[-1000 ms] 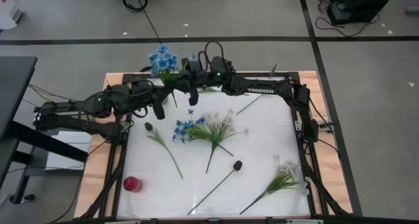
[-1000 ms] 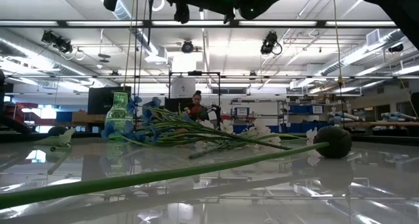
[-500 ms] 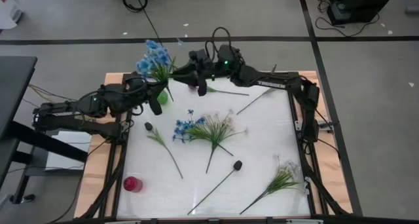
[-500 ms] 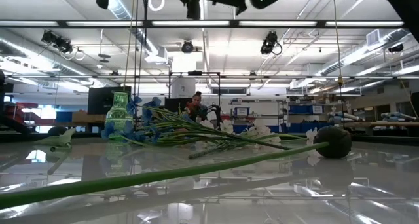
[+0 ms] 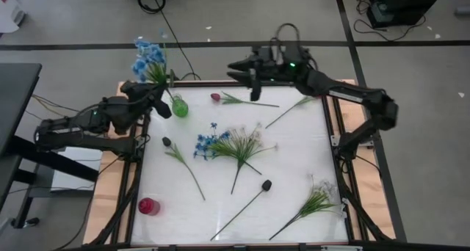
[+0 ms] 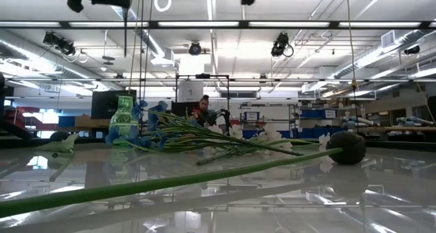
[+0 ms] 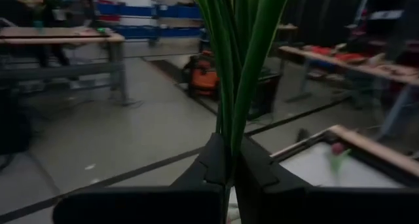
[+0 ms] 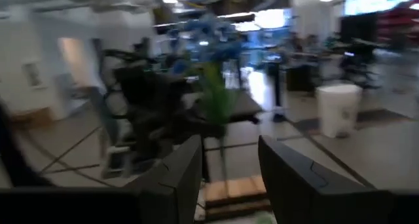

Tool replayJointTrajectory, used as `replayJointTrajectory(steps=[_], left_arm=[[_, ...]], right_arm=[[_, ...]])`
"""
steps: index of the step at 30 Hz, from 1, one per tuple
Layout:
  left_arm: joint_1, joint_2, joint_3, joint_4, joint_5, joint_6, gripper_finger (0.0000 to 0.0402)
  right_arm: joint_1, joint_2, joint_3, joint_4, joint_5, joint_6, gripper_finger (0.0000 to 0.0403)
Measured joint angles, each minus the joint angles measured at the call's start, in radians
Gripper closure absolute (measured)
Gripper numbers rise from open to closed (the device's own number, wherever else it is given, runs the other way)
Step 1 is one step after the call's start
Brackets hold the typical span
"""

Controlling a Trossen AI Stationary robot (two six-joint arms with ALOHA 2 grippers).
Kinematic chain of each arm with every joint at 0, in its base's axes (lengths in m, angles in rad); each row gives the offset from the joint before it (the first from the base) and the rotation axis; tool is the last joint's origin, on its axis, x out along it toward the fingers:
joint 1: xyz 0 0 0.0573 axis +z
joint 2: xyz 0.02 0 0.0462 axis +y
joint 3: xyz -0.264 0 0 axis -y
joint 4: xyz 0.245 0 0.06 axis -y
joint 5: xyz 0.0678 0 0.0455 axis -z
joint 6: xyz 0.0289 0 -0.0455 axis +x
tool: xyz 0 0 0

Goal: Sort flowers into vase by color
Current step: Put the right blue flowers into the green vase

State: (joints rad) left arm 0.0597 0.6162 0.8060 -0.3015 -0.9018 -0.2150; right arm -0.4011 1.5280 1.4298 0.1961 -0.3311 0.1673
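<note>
My left gripper (image 5: 156, 95) hovers over the table's far left corner, shut on a bunch of blue flowers (image 5: 147, 56). Close to its right, the green vase (image 5: 180, 108) stands on the table. Above the far edge, my right gripper (image 5: 239, 66) is open and holds nothing. A pink-red tulip (image 5: 215, 97) lies flat near the far edge. Mid-table lies a heap of blue (image 5: 208, 142) and white flowers (image 5: 246, 142). Two black buds (image 5: 167, 142) (image 5: 266, 185) and a white sprig (image 5: 317, 198) also lie flat. My left gripper pinches the green stems (image 7: 229, 142) of the blue bunch between its two fingers (image 7: 255, 175). The fingers reach in level and lie across the stems. The bunch stands upright above them, lifted clear of the table and the vase.
A small red vessel (image 5: 149, 205) stands near the front left corner. A loose green stem (image 5: 292, 108) lies at the far right. The table has a wooden rim (image 5: 110, 185). The white surface at the near middle and right is bare between the stems.
My left gripper has carried the blue bunch toward the table's left edge, away from above the green vase, still upright. My right gripper has drawn back toward the right and upward, leaving the pink-red tulip lying on the table near the far edge.
</note>
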Motion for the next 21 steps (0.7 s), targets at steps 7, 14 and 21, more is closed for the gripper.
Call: replayJointTrajectory(steps=[7,14,21], left_arm=[[0.041,-0.029,-0.107,0.03,-0.059,0.002,0.0389],[0.202,-0.036,-0.228,0.252,0.07,0.151,0.0389],[0.403,-0.036,-0.292,0.299,0.307,0.138,0.0389]], right_arm=[[0.019,-0.211,-0.282,0.044,0.147,0.037,0.0243],[0.052,-0.322,-0.406,0.058,0.229,0.066,0.0243],[0.06,-0.357,-0.417,0.058,0.252,0.069,0.0243]])
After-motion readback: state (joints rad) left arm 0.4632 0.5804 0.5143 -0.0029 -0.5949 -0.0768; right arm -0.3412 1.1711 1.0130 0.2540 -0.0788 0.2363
